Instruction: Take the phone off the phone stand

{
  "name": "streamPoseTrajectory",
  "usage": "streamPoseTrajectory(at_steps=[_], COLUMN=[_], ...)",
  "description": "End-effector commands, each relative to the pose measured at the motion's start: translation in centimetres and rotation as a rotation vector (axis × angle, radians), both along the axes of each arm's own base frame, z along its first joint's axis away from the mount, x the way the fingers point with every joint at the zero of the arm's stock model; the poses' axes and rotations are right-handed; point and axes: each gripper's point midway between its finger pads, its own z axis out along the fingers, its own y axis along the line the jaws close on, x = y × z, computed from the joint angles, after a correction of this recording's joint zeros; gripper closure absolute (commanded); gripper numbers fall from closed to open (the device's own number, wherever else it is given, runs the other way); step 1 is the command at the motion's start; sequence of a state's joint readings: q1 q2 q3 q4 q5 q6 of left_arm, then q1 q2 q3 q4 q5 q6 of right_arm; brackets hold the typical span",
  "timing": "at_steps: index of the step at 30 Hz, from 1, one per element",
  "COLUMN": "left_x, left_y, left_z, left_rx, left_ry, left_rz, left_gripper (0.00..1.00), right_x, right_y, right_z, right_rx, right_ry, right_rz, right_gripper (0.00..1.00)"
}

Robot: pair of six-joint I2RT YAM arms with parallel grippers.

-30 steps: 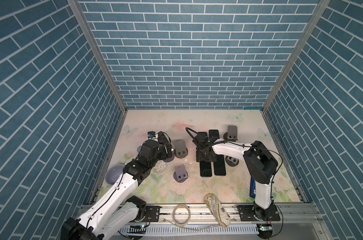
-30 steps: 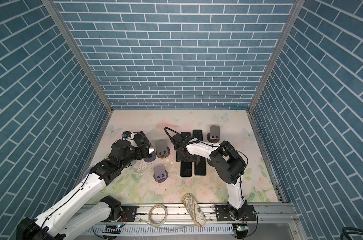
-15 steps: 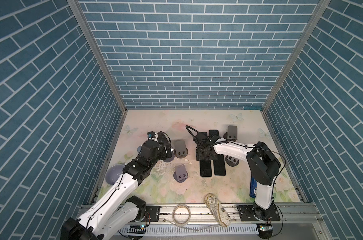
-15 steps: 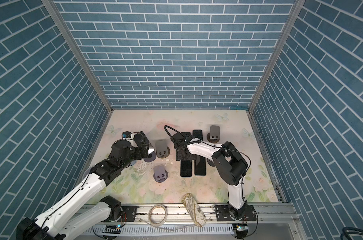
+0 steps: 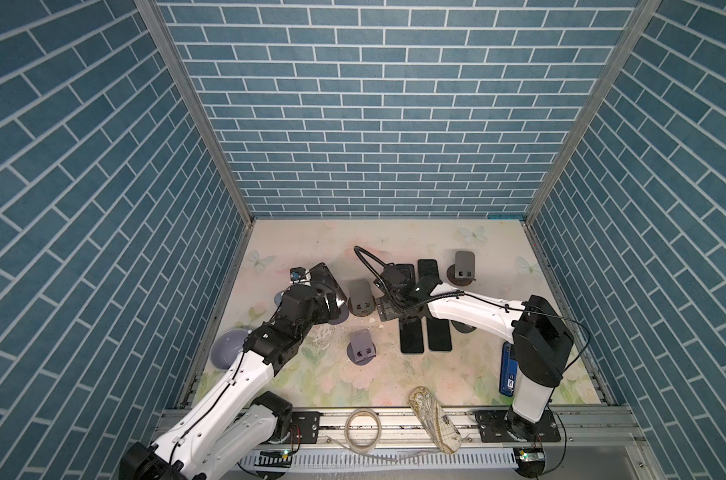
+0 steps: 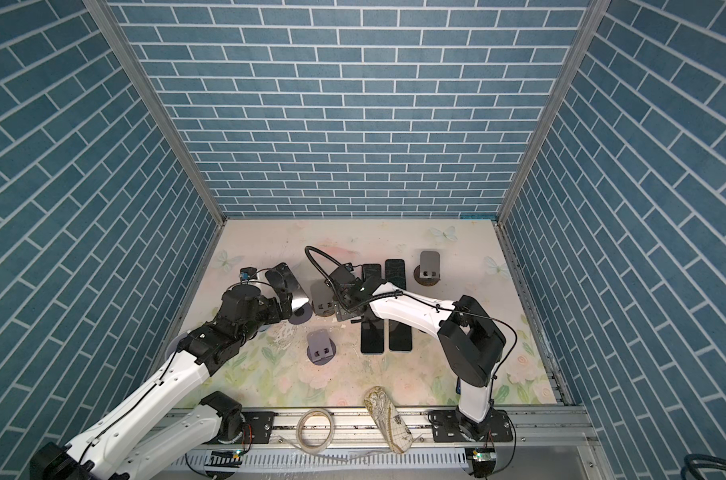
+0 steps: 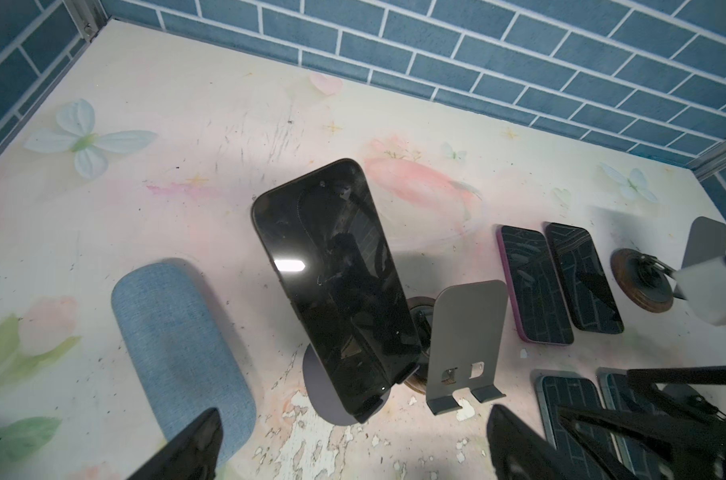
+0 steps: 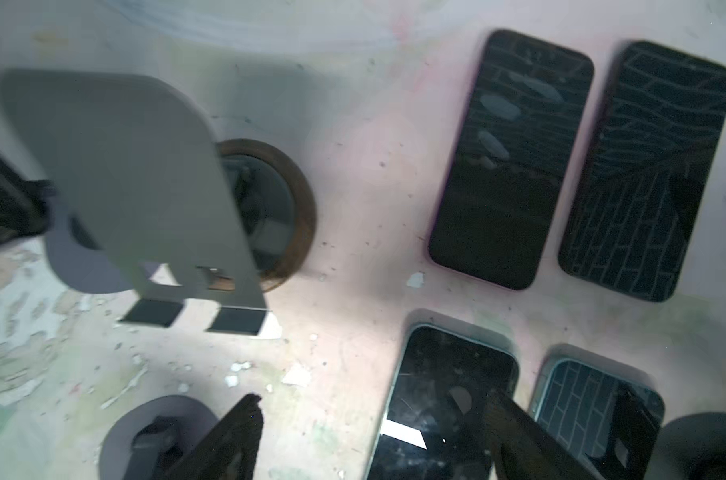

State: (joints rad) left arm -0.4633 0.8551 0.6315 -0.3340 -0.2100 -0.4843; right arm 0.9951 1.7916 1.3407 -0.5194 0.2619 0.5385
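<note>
Right arm [image 5: 477,313]: elbow swung toward the right wall since the earlier frame, jaws parted further; left arm [image 5: 236,374] unmoved.

Both top views: the phone [image 5: 327,279] leans tilted on its phone stand [image 5: 339,318] at the left of the table [image 5: 332,241]. The left gripper [image 5: 331,305] sits just beside it. The right gripper [image 5: 388,309] hangs low near the middle, by the flat phones [image 5: 413,338].

Left wrist view: the phone [image 7: 332,282], dark screen up, rests in the phone stand [image 7: 328,399]. The left gripper [image 7: 355,411] is spread wide, fingers [image 7: 186,449] either side of the stand's base, touching neither. A blue case [image 7: 178,353] lies on one side, an empty stand [image 7: 465,345] on the other.

Right wrist view: the right gripper [image 8: 374,399] is parted and holds nothing, one finger [image 8: 519,436] over one of four flat phones [image 8: 511,158]. The empty stand [image 8: 120,178] is blurred.
</note>
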Motion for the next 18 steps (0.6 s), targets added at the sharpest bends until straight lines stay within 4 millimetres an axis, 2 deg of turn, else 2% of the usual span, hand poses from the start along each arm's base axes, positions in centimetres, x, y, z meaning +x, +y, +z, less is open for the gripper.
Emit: streamPoseTrajectory(at_steps=[1,6,9,18], left_x=[-0.5,-1.0,-1.4,-2.8], left_y=[1.4,2.5,2.9,4.2], left_z=[-0.1,0.0,0.1,0.7], left_rx=[0.03,0.037,0.033,0.011], left_ry=[0.009,0.003,-0.005,-0.034], left_rz=[0.063,0.114,0.129,0.176], left_gripper=[0.0,0.0,0.0,0.0], right_x=[-0.4,-2.3,-3.4,-6.4], right_y=[1.5,3.1,3.9,5.7], right_z=[3.2,4.9,5.1,3.2], right_rx=[0.082,0.161,0.18,0.154], right_ry=[-0.109,-0.144,-0.136,-0.044], right_rz=[0.091,0.189,0.235,0.291], right_gripper=[0.15,0.12,0.09,0.08])
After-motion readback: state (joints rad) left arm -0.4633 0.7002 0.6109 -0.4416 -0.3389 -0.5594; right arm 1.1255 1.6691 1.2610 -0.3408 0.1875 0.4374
